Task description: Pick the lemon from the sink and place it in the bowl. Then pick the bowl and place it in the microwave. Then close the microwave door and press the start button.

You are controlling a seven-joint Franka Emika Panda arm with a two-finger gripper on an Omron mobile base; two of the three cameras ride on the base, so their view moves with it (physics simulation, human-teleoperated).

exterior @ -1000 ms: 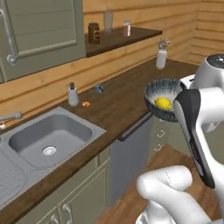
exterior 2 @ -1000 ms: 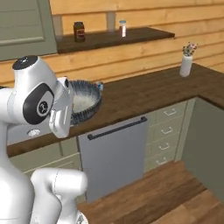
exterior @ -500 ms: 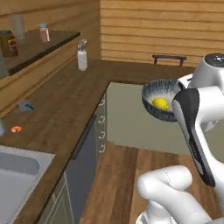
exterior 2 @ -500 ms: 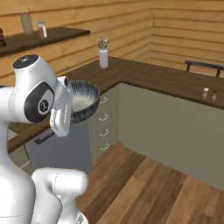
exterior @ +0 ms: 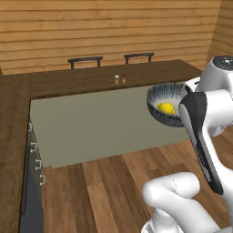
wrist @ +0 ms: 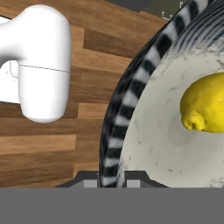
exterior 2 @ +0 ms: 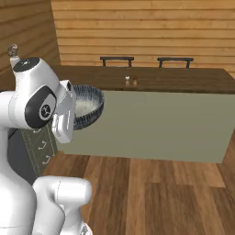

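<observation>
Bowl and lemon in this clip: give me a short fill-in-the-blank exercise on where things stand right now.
1. The lemon lies inside the ____.
2. The end effector is shut on the bowl's ____.
3. The bowl is held above the wooden ____, not resting on a counter.
4. Behind the long counter stand two dark ____.

Missing words: bowl; rim; floor; chairs
</observation>
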